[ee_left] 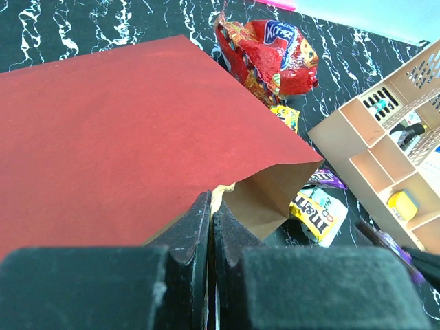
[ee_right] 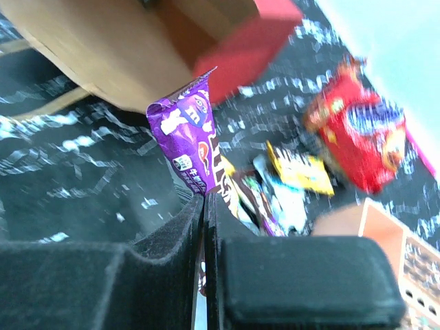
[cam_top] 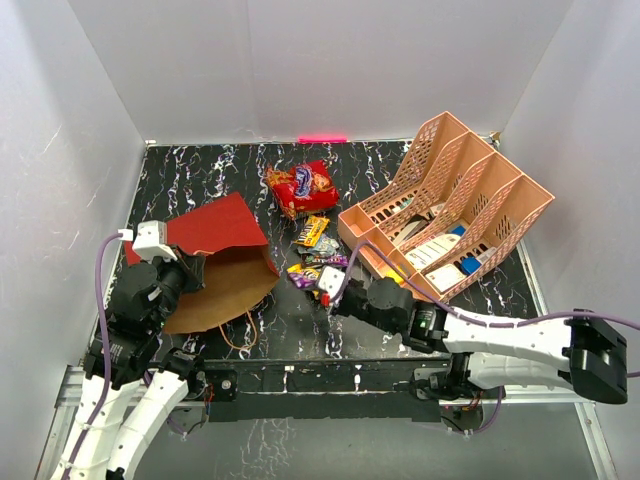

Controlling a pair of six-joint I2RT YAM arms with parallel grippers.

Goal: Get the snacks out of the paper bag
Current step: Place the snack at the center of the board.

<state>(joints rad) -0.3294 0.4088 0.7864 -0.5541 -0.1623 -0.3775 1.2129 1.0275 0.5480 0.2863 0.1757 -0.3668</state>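
The paper bag (cam_top: pixel 213 228), red outside and brown inside, lies on its side at the left with its mouth toward the middle; it also shows in the left wrist view (ee_left: pixel 117 130). My left gripper (ee_left: pixel 210 206) is shut on the bag's upper handle. The red-orange chip bag (cam_top: pixel 300 186) lies at the back middle and shows in the left wrist view (ee_left: pixel 275 58). Several small candy packets (cam_top: pixel 314 250) lie between the bag and the organizer. My right gripper (ee_right: pixel 205 199) is shut on a purple candy packet (ee_right: pixel 187 137), holding it just above the pile.
A peach lattice desk organizer (cam_top: pixel 455 200) with cards and small items stands at the right, close to the candy pile. The bag's other looped handle lies on the black marbled table (cam_top: pixel 200 170) near the front edge. White walls enclose the table.
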